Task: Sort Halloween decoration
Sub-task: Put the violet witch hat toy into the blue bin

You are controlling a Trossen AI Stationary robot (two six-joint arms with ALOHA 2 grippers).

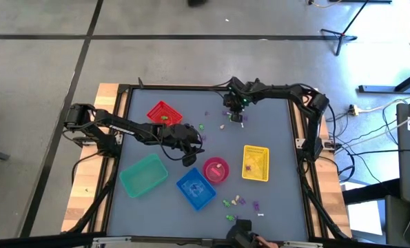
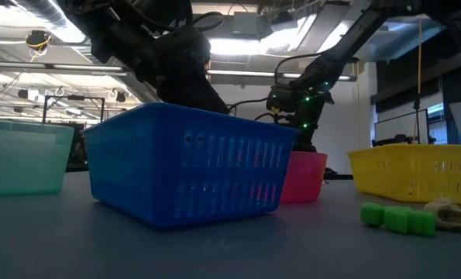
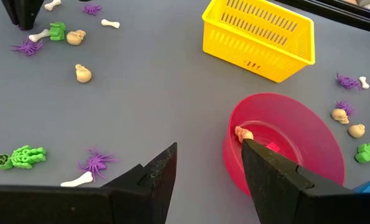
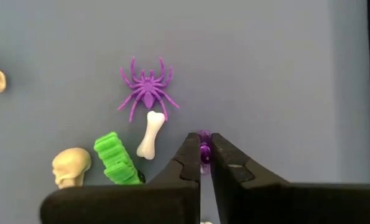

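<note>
The Halloween decoration is tiny trinkets scattered on the grey table. In the right wrist view a purple spider [image 4: 147, 87], a white bone [image 4: 150, 134], a green piece [image 4: 116, 160] and a cream skull [image 4: 71, 167] lie flat beside my right gripper [image 4: 204, 144]. That gripper is at the table's far middle [image 1: 236, 118], shut on a small purple trinket [image 4: 204, 151]. My left gripper [image 3: 208, 163] hangs open beside the pink bowl [image 3: 309, 134], near the table's middle [image 1: 189, 157]. One of its fingers [image 3: 265, 168] stands in front of the bowl's rim. A cream skull [image 3: 243, 132] shows inside the bowl. My right gripper pinches the purple trinket [image 4: 204, 135] between its two fingertips. The fingers come steeply from above. Only a sliver of the trinket shows between them. Whether it rests on the table or is lifted I cannot tell.
A red basket [image 1: 164, 114] stands far left, with a teal basket [image 1: 143, 175] and a blue basket [image 1: 196, 188] at the near side. A yellow basket [image 1: 255, 163] is right of the bowl. More trinkets lie near the front edge [image 1: 239, 201] and near the left gripper [image 3: 23, 157].
</note>
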